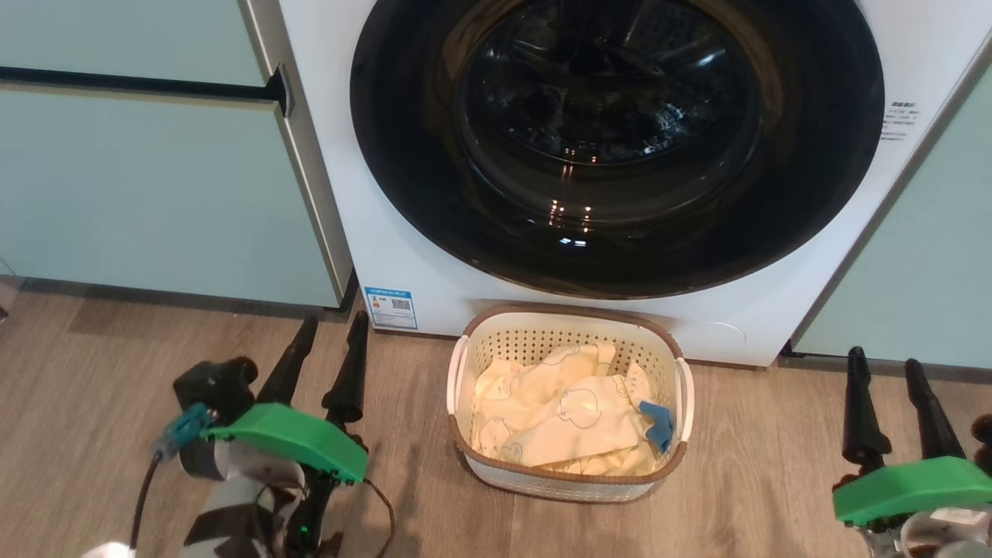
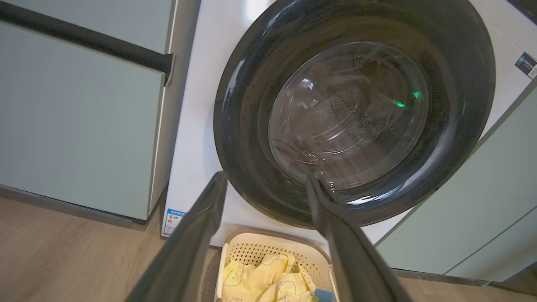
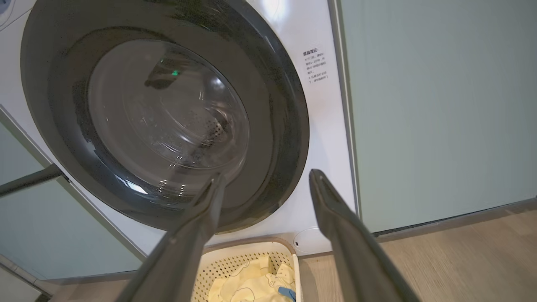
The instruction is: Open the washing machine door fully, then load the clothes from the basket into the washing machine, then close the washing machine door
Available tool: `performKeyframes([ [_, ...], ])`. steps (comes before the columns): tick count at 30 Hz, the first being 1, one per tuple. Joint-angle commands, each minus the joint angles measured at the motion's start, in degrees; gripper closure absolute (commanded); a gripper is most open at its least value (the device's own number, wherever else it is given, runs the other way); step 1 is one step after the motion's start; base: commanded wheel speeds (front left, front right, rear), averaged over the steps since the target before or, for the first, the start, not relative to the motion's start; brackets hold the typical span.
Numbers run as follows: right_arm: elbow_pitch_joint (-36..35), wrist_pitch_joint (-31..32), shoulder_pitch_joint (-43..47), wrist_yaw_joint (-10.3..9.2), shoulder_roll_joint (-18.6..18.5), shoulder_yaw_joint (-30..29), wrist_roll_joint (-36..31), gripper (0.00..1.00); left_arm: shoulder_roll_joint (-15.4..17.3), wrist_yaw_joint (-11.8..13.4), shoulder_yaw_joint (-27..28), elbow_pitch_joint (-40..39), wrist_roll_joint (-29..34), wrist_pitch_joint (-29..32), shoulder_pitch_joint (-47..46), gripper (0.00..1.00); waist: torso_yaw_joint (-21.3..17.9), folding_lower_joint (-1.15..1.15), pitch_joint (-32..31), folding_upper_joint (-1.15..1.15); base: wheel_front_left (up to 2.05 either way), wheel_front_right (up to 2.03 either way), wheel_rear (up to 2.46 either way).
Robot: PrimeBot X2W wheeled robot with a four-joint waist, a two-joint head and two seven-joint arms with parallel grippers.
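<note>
Between pale-green cabinets (image 1: 155, 194), the closed washing machine door (image 1: 620, 260) blocks the drum (image 1: 604, 101); left claw (image 1: 334, 319) and right claw (image 1: 883, 358) gape.

The washing machine (image 1: 333, 155) is white, its sticker (image 1: 390, 308) blue and white; the washing machine door (image 1: 403, 194) has a glossy black rim; the basket (image 1: 542, 341) is cream, perforated, brown-rimmed, white-handled; the clothes (image 1: 566, 418) are pale yellow with thin outlined cartoon prints, one piece (image 1: 659, 425) bright blue; the cabinets (image 1: 155, 194) are pale green; the floor (image 1: 93, 434) is grey-brown wood grain.
</note>
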Motion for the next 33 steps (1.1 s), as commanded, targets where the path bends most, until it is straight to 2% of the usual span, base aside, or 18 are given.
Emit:
performKeyframes([
  [1,-2.45,-0.98,-3.07,0.17,-1.07,1.11,-2.15,0.00,1.14,-0.03,1.49,-1.46,1.79,-0.82,-3.73,0.00,0.01,0.00,-0.06,0.00,0.00,0.00,0.00],
  [11,-3.87,-3.01,-3.14,0.19,-1.25,1.82,-9.75,0.00,1.26,-0.18,1.41,-0.61,9.08,-2.85,-5.21,0.00,0.21,0.00,-0.26,0.00,0.00,0.00,0.00],
  [25,-5.14,-5.37,-3.36,0.22,-1.46,2.13,-18.14,0.00,1.40,-0.05,1.88,2.65,14.43,-5.21,-7.15,0.00,0.47,0.00,-0.36,0.00,0.00,0.00,0.00],
  [33,-4.90,-5.56,-3.16,0.22,-1.48,1.13,-16.39,0.00,1.42,0.22,2.14,3.93,13.57,-5.39,-7.65,0.00,0.49,0.00,-0.38,0.00,0.00,0.00,0.00],
])
